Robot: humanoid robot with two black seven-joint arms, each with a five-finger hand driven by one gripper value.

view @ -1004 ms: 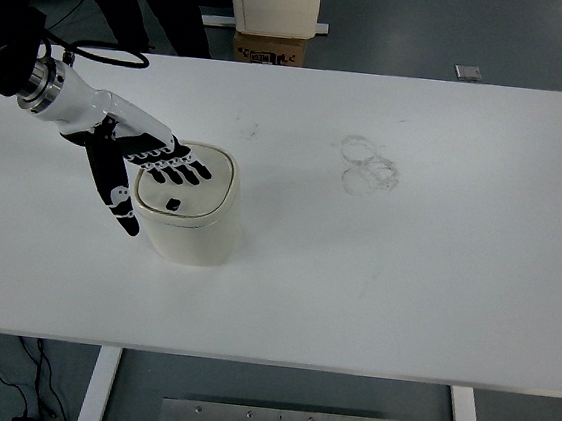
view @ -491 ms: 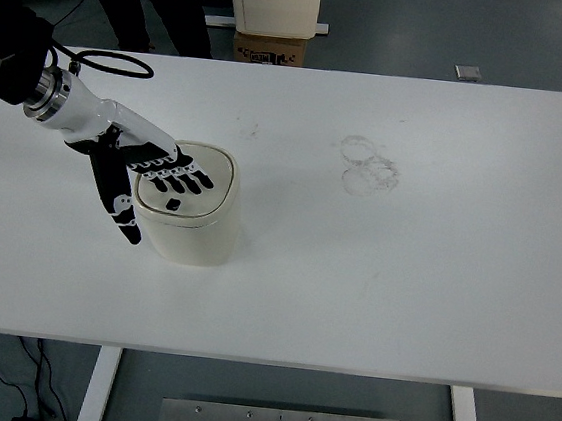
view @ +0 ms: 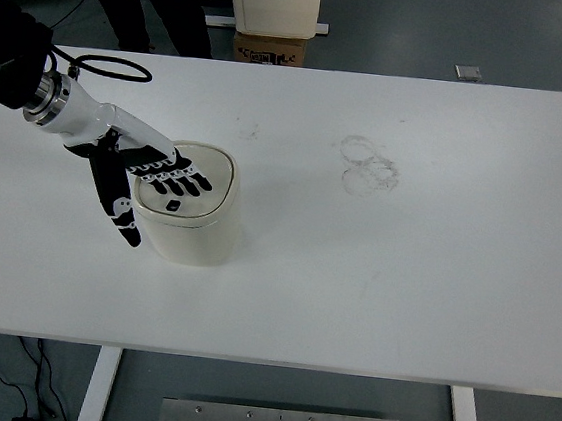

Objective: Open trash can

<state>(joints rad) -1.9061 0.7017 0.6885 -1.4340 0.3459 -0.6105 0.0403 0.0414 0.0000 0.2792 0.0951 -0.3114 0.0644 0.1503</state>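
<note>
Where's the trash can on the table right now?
In the top view the trash can stands on the left part of the white table, lid closed, with the left hand spread over its lid.

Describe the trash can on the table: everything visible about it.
The trash can is a small cream-white bin with rounded corners, likely smooth plastic, standing upright on the left part of the white table. Its lid is shut and sits flat, with a small dark button near the front edge. The left hand reaches over the lid's rear left, fingers spread across the top and thumb hanging down beside the can's left side. Nothing else touches it.
</note>
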